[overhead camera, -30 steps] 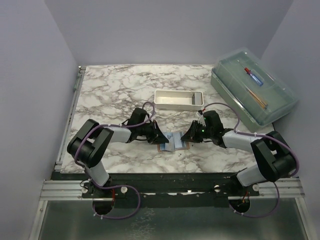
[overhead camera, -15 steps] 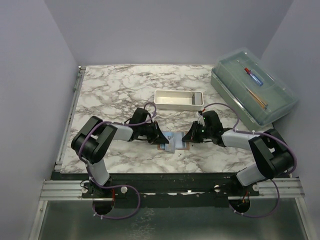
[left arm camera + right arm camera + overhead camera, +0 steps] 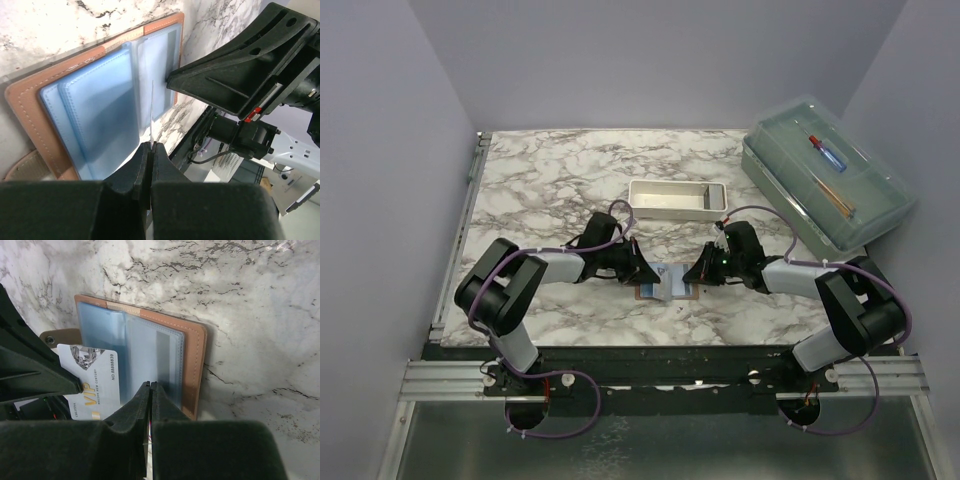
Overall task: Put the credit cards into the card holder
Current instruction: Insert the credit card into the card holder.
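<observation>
Movement seen from above is slight: the left gripper (image 3: 642, 272) and right gripper (image 3: 696, 272) have drawn a little closer over the open card holder (image 3: 665, 287), which lies near the front of the table (image 3: 550, 180). The left wrist view shows that arm's jaws clamped on a credit card (image 3: 151, 107), held edge-on above the holder's blue inside. In the right wrist view the right jaws have just come together at the holder's near pocket edge. Whether they pinch the clear film I cannot tell. Sliding the card in looks to be next.

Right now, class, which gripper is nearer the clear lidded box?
Right. The right gripper is at the card holder's edge facing the clear lidded box; the left gripper is at its far edge.
</observation>
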You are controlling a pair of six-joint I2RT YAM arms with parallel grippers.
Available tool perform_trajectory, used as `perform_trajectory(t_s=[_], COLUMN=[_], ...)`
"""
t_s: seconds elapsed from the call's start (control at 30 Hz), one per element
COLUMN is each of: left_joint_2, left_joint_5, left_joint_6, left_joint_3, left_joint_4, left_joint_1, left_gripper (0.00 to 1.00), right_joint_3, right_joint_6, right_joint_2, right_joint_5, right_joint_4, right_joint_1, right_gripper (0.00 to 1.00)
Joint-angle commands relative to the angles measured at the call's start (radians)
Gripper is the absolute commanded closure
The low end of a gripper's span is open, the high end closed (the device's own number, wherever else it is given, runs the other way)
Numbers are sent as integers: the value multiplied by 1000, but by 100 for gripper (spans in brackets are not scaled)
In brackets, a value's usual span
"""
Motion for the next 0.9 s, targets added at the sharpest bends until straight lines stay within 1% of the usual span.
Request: perform_trajectory(t_s=[0.0, 0.43, 0.87], left_joint_2=[-7, 77, 138], left_joint_5=[-12, 16, -16], left_joint_6=[15, 26, 81], left_joint_3=[15, 44, 112], left_joint_4=[-6, -6, -41], left_joint_1=[-10, -11, -11], left_gripper=[100, 100, 100], right_joint_3=[5, 3, -5], right_joint_6=[-25, -24, -26], right_joint_2=[29, 24, 45], right_joint_5=[48, 44, 44], right_joint_4=[-45, -46, -27], right_joint_1=[-3, -3, -4], right_gripper=[95, 97, 98])
